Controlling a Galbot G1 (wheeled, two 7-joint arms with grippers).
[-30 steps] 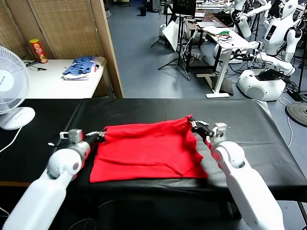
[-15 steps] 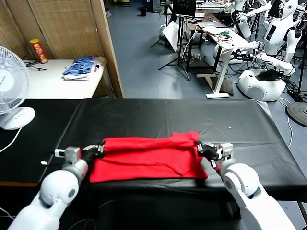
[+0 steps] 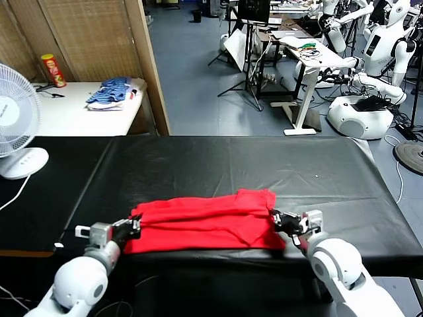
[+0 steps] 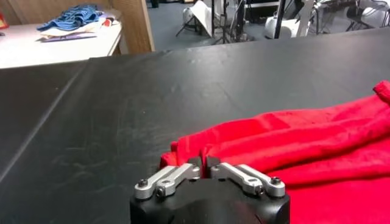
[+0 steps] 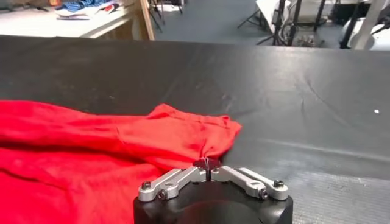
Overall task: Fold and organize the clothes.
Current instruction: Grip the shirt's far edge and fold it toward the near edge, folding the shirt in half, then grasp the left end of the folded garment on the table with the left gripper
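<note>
The red T-shirt (image 3: 205, 221) lies folded into a low, wide band near the front edge of the black table (image 3: 231, 165). My left gripper (image 3: 132, 228) is at the shirt's left end. In the left wrist view its fingertips (image 4: 203, 164) stand almost together, with the edge of the red T-shirt (image 4: 292, 146) between them. My right gripper (image 3: 276, 219) is at the shirt's right end. Its tips (image 5: 207, 164) are pressed together on a puckered corner of the red T-shirt (image 5: 91, 146).
A white fan (image 3: 13, 125) stands at the table's far left. Behind it a white side table (image 3: 73, 115) holds a blue-and-white striped pile (image 3: 109, 92) and a red can (image 3: 53, 69). A wooden post (image 3: 149, 66) and other robots (image 3: 370, 79) stand beyond.
Both grippers have drawn back toward the table's front edge, pulling the shirt's far edge over itself. The shirt is now a narrower band. The jaws still meet on the cloth.
</note>
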